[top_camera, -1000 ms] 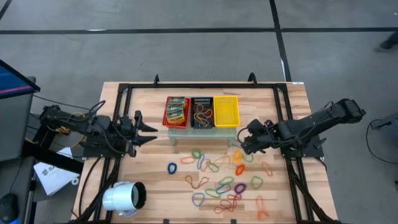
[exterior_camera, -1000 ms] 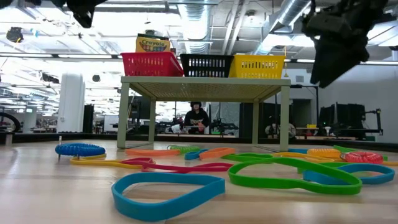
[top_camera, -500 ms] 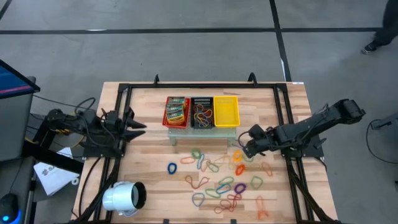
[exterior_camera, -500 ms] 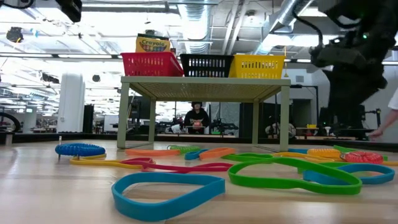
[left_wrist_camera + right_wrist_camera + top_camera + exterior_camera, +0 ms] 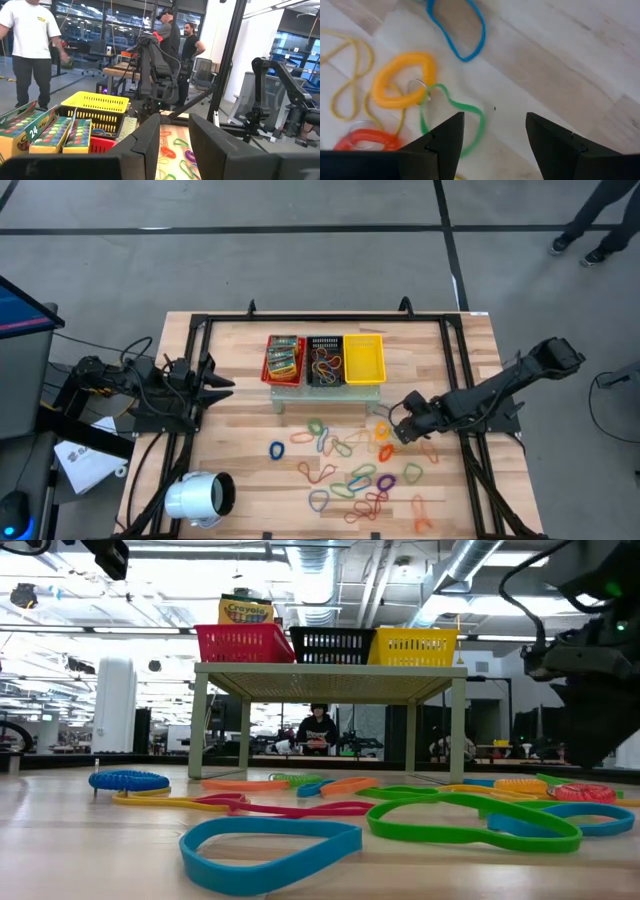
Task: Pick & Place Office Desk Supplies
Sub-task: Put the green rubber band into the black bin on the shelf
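Note:
Many coloured rubber-band loops point(image 5: 352, 470) lie flat on the wooden table, in front of the three baskets. My right gripper point(image 5: 395, 424) is open and empty, low over the right part of the pile. Its wrist view shows an orange loop point(image 5: 402, 80), a green loop point(image 5: 455, 117) and a blue loop point(image 5: 457, 30) just ahead of the open fingers point(image 5: 495, 125). My left gripper point(image 5: 222, 383) is open and empty at the table's left side, raised. Green-yellow packets point(image 5: 283, 358) lie in the red basket.
The red point(image 5: 271, 373), black point(image 5: 324, 360) and yellow point(image 5: 363, 358) mesh baskets stand side by side on a small raised stand at the far middle. The black one holds some bands. A white cylinder point(image 5: 200, 498) lies at the near left. People stand in the room beyond the table.
My right gripper has gone down and a little toward the table's near edge, to just over the bands at the right of the pile. My left gripper has drawn back toward the table's left edge and then kept still. The bands have not moved.

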You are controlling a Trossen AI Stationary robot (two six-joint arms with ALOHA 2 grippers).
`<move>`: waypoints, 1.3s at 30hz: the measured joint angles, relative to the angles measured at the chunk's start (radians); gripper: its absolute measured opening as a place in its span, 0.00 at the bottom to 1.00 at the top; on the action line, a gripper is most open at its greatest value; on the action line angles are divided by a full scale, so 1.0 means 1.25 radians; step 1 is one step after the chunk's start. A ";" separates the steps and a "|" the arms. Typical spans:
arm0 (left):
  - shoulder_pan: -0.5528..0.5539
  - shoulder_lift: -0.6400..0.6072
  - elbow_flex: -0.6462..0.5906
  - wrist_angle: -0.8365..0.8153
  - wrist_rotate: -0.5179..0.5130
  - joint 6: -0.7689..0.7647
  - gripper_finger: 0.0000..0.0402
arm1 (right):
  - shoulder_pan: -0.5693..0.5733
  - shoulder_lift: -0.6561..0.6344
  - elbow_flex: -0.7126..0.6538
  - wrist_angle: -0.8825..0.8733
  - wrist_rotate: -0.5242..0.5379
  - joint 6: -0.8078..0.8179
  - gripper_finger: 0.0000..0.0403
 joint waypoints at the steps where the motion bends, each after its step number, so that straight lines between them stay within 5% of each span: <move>1: 0.000 0.000 0.000 0.000 0.000 0.000 0.25 | 0.003 0.008 -0.004 0.001 0.000 0.000 0.52; 12: 0.000 0.000 0.000 0.000 0.000 -0.001 0.25 | 0.018 0.192 0.021 0.016 0.029 -0.024 0.49; 24: 0.000 0.000 0.000 0.000 0.000 -0.013 0.25 | 0.037 0.189 0.070 -0.011 -0.009 -0.034 0.02; 30: 0.000 0.000 0.000 0.001 0.001 -0.028 0.25 | 0.041 0.183 0.105 -0.065 -0.033 0.019 0.01; 39: 0.000 0.000 0.000 0.001 0.001 -0.028 0.25 | 0.044 0.182 0.373 -0.328 0.021 -0.063 0.00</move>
